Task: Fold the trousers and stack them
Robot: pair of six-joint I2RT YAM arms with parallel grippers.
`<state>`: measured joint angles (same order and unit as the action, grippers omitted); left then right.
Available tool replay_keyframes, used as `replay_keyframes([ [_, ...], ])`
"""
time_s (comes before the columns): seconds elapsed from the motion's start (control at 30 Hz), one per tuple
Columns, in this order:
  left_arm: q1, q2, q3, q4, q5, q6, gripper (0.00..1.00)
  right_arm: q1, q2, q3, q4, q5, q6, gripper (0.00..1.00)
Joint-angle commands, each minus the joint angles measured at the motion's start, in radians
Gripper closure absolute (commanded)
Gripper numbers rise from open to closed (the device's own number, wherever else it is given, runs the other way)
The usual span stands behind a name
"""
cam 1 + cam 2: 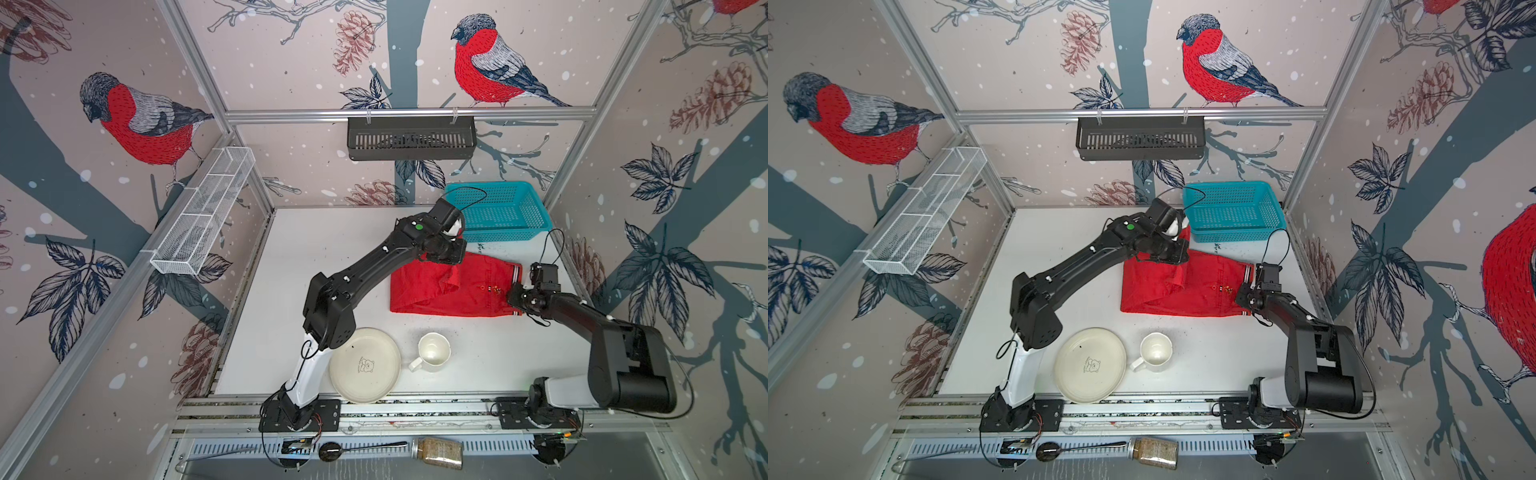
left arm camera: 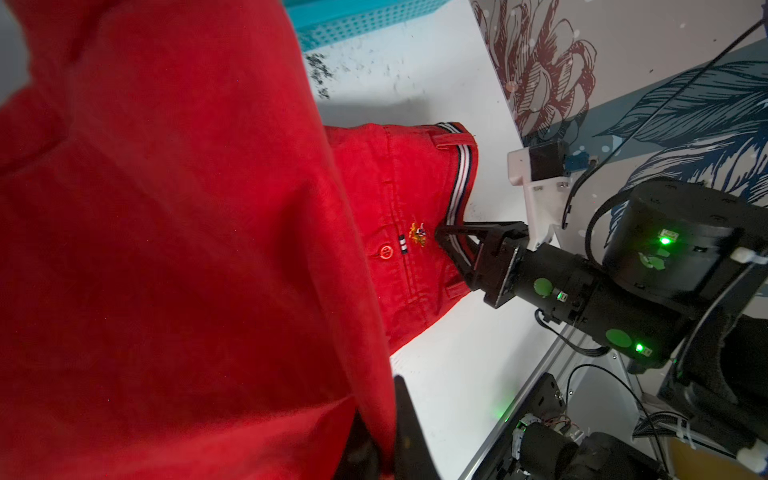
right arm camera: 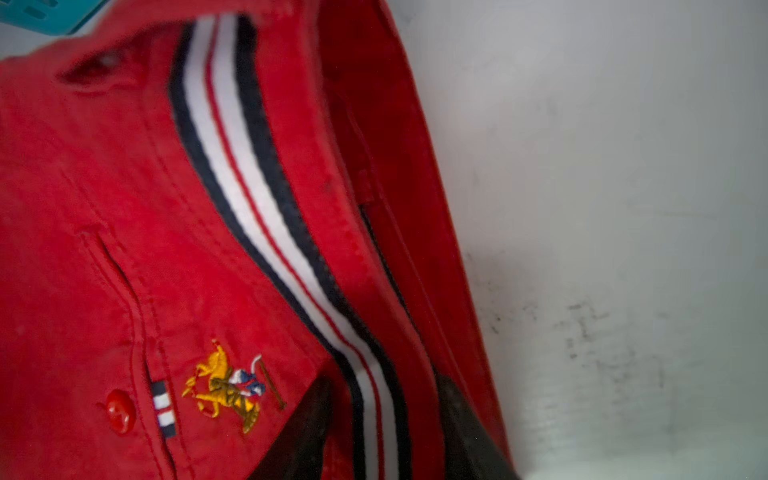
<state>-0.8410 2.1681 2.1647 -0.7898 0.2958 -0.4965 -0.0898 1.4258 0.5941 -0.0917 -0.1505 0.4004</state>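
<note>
Trousers [image 1: 440,291], red, lie partly folded on the white table [image 1: 324,257] before a teal basket [image 1: 503,212]. Left gripper [image 1: 451,259] pinches a raised fold at their far edge. Right gripper [image 2: 446,249] straddles the striped waistband [image 3: 266,232]; whether it grips, I cannot tell.

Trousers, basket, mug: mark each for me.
trousers [image 1: 457,297]: a top view, red fabric near its middle.
basket [image 1: 507,235]: a top view, near side wall.
mug [image 1: 414,365]: a top view, handle.
</note>
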Motion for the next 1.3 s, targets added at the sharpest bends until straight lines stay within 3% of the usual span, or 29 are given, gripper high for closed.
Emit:
replay_keyframes([
  [0.0,-0.032,0.065,0.077,0.102,0.068,-0.03,1.0,-0.013,0.019,-0.011,0.032,-0.068,0.015,0.59],
  [0.23,-0.107,0.234,0.218,0.178,0.154,-0.066,1.0,-0.015,0.043,-0.008,0.042,-0.106,0.013,0.6],
  [0.53,-0.119,0.301,0.194,0.302,0.172,-0.094,1.0,-0.011,0.06,-0.02,0.07,-0.182,0.017,0.6],
  [0.87,-0.106,0.333,0.131,0.454,0.131,-0.139,0.99,-0.014,-0.057,-0.034,0.036,-0.239,0.037,0.57],
  [0.93,-0.107,0.331,0.129,0.481,0.153,-0.142,0.92,-0.017,-0.085,-0.036,0.018,-0.236,0.037,0.55],
  [1.03,-0.116,0.307,0.124,0.482,0.169,-0.114,0.67,-0.038,-0.142,-0.032,-0.023,-0.213,0.035,0.51],
  [1.2,-0.113,0.205,0.019,0.488,0.165,-0.07,0.54,-0.121,-0.267,0.011,-0.121,-0.137,0.007,0.46],
  [1.27,-0.112,0.146,-0.023,0.488,0.149,-0.048,0.49,-0.148,-0.296,0.031,-0.146,-0.159,-0.007,0.45],
])
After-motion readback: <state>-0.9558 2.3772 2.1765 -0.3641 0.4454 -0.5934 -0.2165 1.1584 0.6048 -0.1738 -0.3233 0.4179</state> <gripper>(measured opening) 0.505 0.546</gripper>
